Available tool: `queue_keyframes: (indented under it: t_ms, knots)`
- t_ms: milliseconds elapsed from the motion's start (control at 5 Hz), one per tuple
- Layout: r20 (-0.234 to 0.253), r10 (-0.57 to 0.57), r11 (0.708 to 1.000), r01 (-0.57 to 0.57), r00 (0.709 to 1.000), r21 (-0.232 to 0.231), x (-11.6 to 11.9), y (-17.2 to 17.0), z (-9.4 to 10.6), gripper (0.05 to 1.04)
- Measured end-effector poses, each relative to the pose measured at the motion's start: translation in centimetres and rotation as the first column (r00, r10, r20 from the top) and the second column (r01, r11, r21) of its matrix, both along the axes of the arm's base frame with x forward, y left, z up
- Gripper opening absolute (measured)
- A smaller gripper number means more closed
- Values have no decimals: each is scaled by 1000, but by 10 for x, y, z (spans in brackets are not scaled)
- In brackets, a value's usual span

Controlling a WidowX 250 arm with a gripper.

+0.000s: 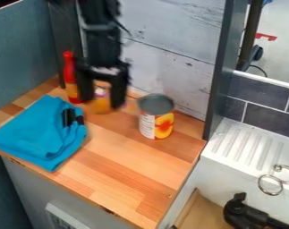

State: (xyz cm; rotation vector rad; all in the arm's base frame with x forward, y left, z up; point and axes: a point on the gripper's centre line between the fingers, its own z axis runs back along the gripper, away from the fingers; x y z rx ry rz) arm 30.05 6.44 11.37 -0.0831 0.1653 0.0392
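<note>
The gripper (101, 101), fingers wide apart, hangs near the can (155, 117), which, presumably rigid and weighty, suits a mid-wall grasp.

A black two-finger gripper (101, 97), fingers apart, hangs over a wooden counter (125, 154) — near a slim red bottle (70, 78), folded blue cloth (36, 132) and cylindrical metal can (156, 117).

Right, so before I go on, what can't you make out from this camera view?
All in the camera view:
- Full outline of the small orange-yellow container: partly hidden by the black two-finger gripper; contact between them can't be judged.
- Identity of the black pieces on the folded bright-blue cloth: too small.
- Small print on the cylindrical metal can: too small.
- Far end of the black fitting: cut by the bottom edge.
</note>
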Motion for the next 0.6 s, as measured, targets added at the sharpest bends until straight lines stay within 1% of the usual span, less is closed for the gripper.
queue_keyframes:
  t_ms: [200,400,600]
  knots:
    - [6,-47,996,46,999,81,-36,35,29,1000]
    - [59,-82,992,76,995,99,-42,63,35,1000]
    - [70,-153,979,141,986,144,-50,92,30,1000]
